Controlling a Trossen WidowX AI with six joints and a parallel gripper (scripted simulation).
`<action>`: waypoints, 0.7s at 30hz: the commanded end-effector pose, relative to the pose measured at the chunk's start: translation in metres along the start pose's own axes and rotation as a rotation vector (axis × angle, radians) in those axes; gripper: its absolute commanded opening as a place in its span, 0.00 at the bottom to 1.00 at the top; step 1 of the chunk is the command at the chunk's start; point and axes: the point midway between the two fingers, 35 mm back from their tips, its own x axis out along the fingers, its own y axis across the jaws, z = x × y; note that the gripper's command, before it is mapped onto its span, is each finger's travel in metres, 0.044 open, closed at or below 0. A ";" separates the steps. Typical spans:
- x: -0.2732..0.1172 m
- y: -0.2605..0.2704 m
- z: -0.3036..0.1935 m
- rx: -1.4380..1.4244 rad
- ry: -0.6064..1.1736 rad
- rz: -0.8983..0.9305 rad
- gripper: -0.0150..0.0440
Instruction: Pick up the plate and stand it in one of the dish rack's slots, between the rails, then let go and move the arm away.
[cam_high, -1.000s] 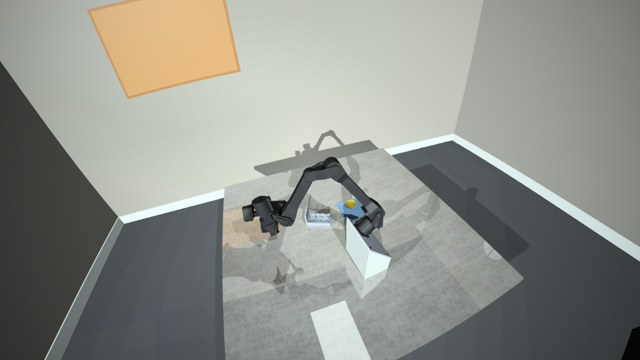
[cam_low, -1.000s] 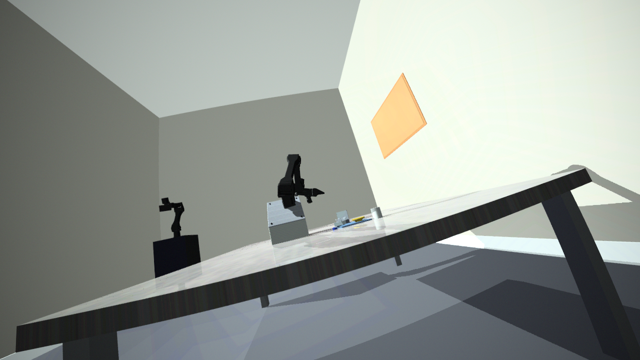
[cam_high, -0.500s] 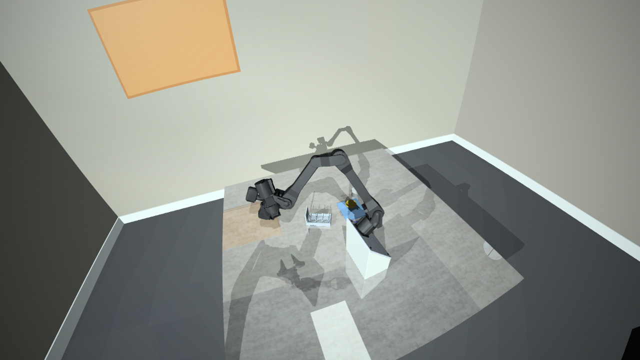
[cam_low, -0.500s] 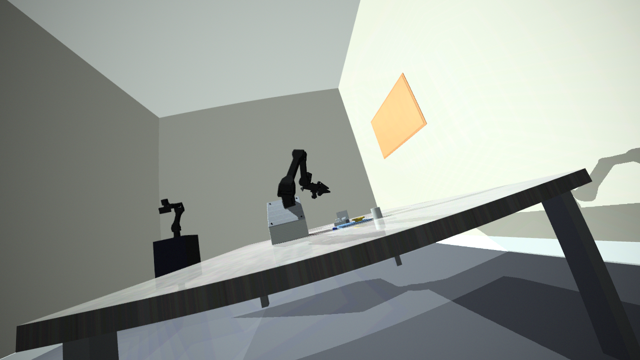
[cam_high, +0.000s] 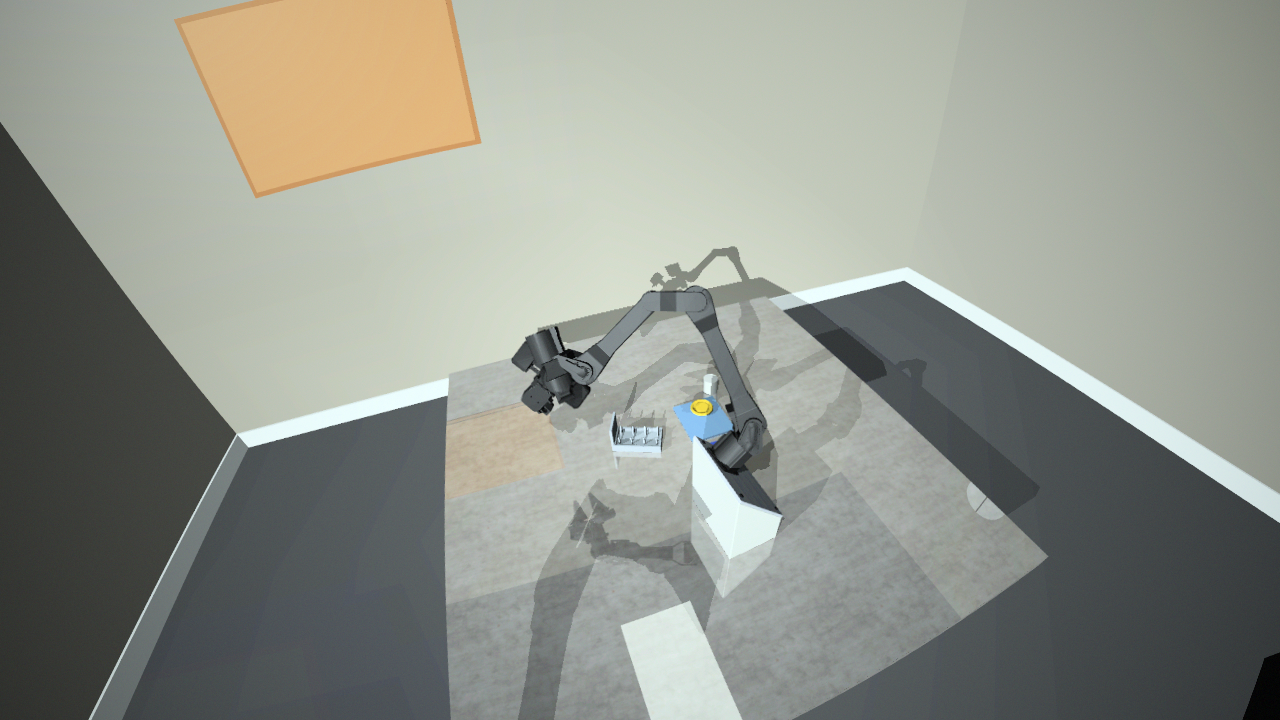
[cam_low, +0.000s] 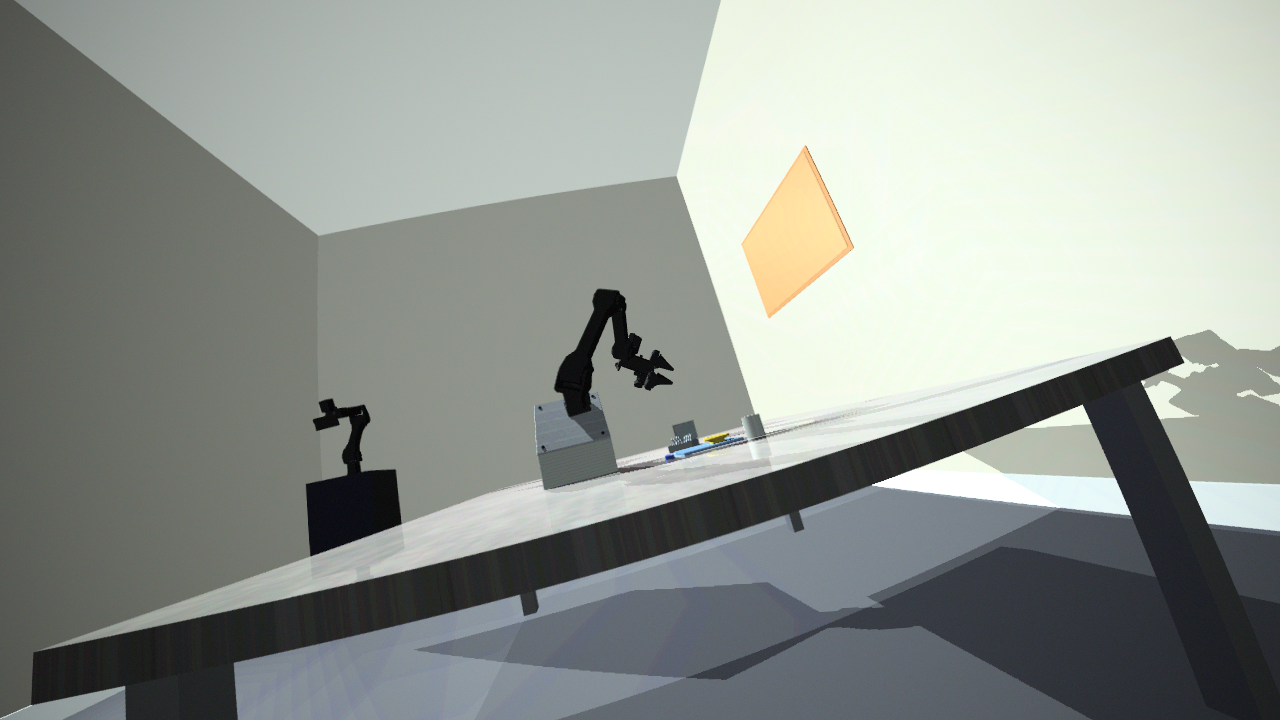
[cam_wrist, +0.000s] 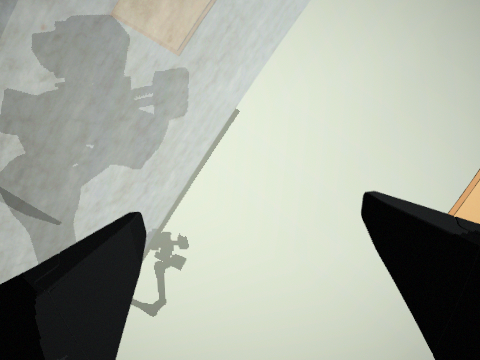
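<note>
Leftmost on the tabletop (cam_high: 554, 537) in the top view lies a tan mat (cam_high: 501, 450), flat near the far left corner. Just right of and above it hangs the tool (cam_high: 539, 394), lifted off the surface at the end of the arm (cam_high: 657, 308), which arches up and over from its base; its two dark fingers stand wide apart with only pale wall and tabletop showing between them in the wrist view, so it is released and carries nothing. Next to the right sits the dish rack (cam_high: 636, 437), a small grey frame with thin rails standing up from it, apart from the tool and with nothing visible in its slots. Further right, just beside the arm's lower link, is a blue mat (cam_high: 691, 419) with the yellow plate (cam_high: 700, 407) lying flat on it, well apart from the rack. A small pale cup (cam_high: 708, 384) stands just beyond the plate, on the far side. Nearer than the blue mat is the white pedestal (cam_high: 729, 510) that carries the arm's base.
</note>
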 end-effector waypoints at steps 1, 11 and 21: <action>0.008 0.008 -0.009 0.073 -0.020 0.033 0.93; 0.030 0.025 -0.047 0.328 -0.046 0.147 0.93; 0.050 0.051 -0.089 0.606 -0.045 0.281 0.93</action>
